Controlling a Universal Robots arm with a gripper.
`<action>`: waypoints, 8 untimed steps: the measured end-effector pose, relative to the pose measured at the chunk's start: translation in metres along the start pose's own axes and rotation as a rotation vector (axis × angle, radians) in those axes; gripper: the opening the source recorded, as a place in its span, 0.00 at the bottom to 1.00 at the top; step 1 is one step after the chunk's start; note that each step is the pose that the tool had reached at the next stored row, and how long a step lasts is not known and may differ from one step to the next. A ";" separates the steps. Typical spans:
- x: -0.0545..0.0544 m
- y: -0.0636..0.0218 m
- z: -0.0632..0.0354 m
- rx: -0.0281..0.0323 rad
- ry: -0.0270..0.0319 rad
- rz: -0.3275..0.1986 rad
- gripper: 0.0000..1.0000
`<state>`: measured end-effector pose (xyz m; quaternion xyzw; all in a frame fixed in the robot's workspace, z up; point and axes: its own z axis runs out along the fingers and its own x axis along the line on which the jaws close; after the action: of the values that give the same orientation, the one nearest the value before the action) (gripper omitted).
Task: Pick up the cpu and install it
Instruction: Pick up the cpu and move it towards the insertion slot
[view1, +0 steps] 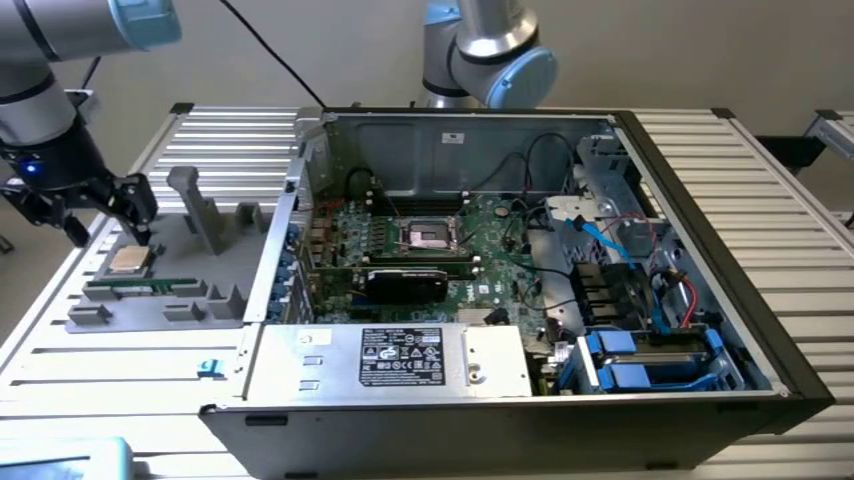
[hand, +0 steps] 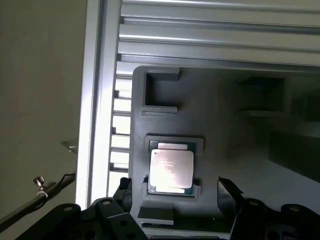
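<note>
While hovering over cpu (view1: 130, 260), tool (view1: 110, 236) spread wide

The cpu (hand: 171, 168) is topped with pale, smooth metal of a soft sheen. The grey holder tray (hand: 240, 155) is seen as matt plastic. The ribbed table (hand: 220, 30) is formed of bright, satin-finished metal.

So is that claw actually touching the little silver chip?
Apart. The wrist view shows the gripper open, one finger on each side of the cpu, with bare grey tray visible between each fingertip and the chip.
</note>
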<state>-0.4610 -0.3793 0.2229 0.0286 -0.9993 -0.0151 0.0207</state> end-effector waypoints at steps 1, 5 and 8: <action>0.000 -0.0001 0.0018 -0.0010 -0.0001 0.000 0.78; 0.000 -0.0003 0.0091 -0.0082 -0.0006 0.003 0.78; -0.001 -0.0005 0.0145 -0.0116 -0.0009 0.008 0.78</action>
<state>-0.4610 -0.3793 0.2084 0.0245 -0.9993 -0.0208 0.0205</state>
